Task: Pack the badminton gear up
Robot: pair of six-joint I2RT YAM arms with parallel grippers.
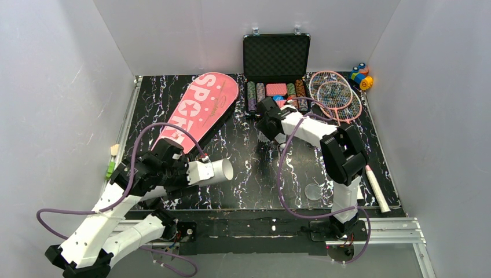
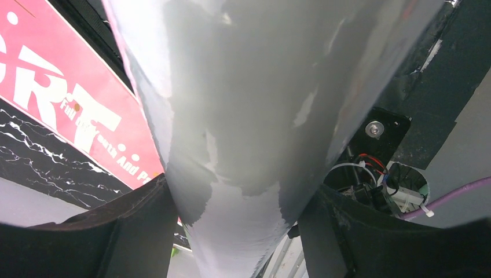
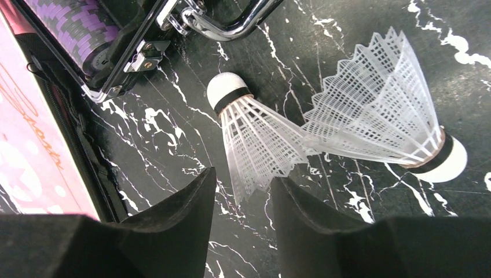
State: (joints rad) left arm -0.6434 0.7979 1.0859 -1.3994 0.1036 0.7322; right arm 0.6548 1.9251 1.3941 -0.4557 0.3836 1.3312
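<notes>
My left gripper (image 1: 188, 172) is shut on the long white tube (image 1: 213, 171) and holds it off the table, its open end pointing right. The tube (image 2: 249, 116) fills the left wrist view between my fingers (image 2: 139, 231). My right gripper (image 1: 267, 111) is open, low over two white shuttlecocks in front of the poker case. In the right wrist view the skirt of the nearer shuttlecock (image 3: 255, 139) reaches between my fingertips (image 3: 197, 202); the other shuttlecock (image 3: 382, 110) lies to its right. The pink "SPORT" bag (image 1: 202, 107) lies at back left. Two pink rackets (image 1: 336, 92) lie at back right.
The open black case of poker chips (image 1: 276, 63) stands at the back centre, right behind my right gripper. Toy blocks (image 1: 360, 75) sit in the back right corner. A clear round lid (image 1: 313, 191) and a white stick with a pink tip (image 1: 376, 188) lie at front right.
</notes>
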